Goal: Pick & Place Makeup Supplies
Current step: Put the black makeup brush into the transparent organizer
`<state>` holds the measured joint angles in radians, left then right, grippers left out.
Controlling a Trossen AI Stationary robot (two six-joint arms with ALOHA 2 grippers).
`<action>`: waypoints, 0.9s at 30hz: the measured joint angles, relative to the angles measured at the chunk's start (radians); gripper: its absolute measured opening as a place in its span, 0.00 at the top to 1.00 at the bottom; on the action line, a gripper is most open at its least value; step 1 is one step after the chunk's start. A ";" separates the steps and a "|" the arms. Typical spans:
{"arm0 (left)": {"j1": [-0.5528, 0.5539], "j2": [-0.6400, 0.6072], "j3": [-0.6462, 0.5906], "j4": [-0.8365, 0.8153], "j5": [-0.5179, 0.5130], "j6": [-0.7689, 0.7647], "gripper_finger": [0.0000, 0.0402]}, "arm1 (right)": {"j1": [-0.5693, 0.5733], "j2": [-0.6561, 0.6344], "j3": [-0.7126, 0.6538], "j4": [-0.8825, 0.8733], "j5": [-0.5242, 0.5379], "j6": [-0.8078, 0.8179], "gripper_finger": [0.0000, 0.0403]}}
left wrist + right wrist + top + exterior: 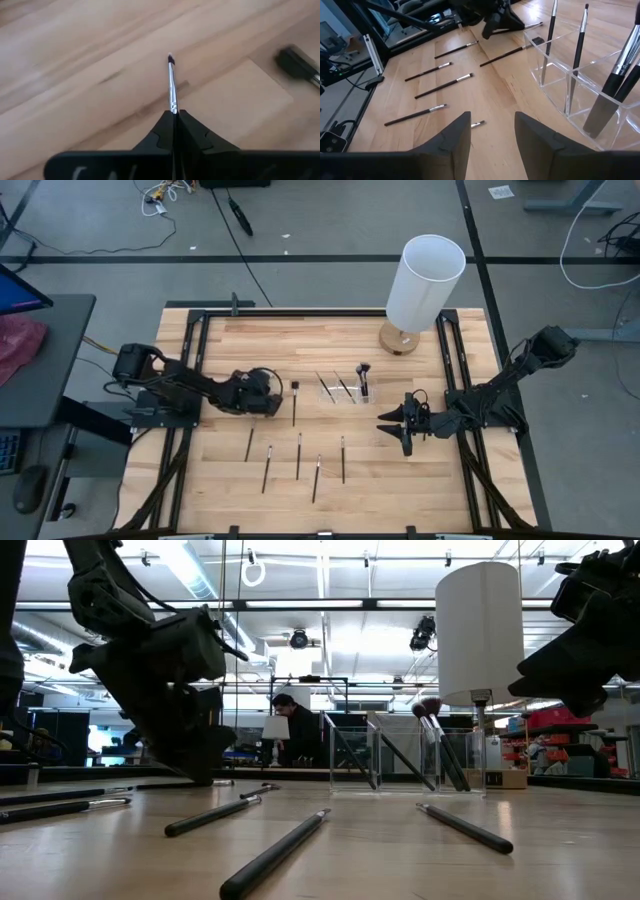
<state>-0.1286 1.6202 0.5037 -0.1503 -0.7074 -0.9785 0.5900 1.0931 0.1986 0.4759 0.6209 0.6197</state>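
Your left gripper (278, 406) sat low on the wooden table (230, 340), left of centre, with its claw pinched tight on a thin makeup brush (172, 87). The left wrist view showed the two fingers (162, 132) pressed together around the handle, the silver ferrule and small dark tip poking out ahead of them over the wood (whether the brush was lifted or lying flat, you could not have told from that view).

Your right gripper (397, 423) waited on the right side of the table, just near of the clear holder (345, 390), its claw partly open and gripping nothing; the right wrist view showed the two dark fingers (451, 137) well apart with the tip of a loose brush showing on the table between them.

The clear holder stood at the table's centre, with several brushes already leaning in its compartments, including a large brush (363, 372) with a dark fluffy head at its right end. Just right of your left gripper, a long brush (294, 402) lay on the wood. Nearer to you, five loose brushes (298, 455) lay apart in a rough row across the table. A tall white lamp (424, 282) stood at the far right of the table.
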 joint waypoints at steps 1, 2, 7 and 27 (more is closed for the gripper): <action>-0.005 -0.017 -0.001 0.004 0.010 0.007 0.98 | 0.000 0.000 0.000 0.000 0.000 0.000 0.62; -0.008 -0.034 -0.001 0.003 0.030 0.014 0.98 | 0.000 0.000 0.000 0.001 0.000 -0.003 0.62; -0.018 -0.087 -0.001 0.039 0.121 0.056 0.99 | 0.000 0.000 0.000 0.002 0.000 -0.003 0.62; -0.057 -0.077 -0.071 0.333 0.117 0.161 1.00 | 0.000 0.000 0.000 0.003 0.002 -0.015 0.62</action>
<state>-0.1852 1.5429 0.4326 0.1828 -0.5907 -0.8179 0.5900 1.0931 0.1989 0.4789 0.6231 0.6046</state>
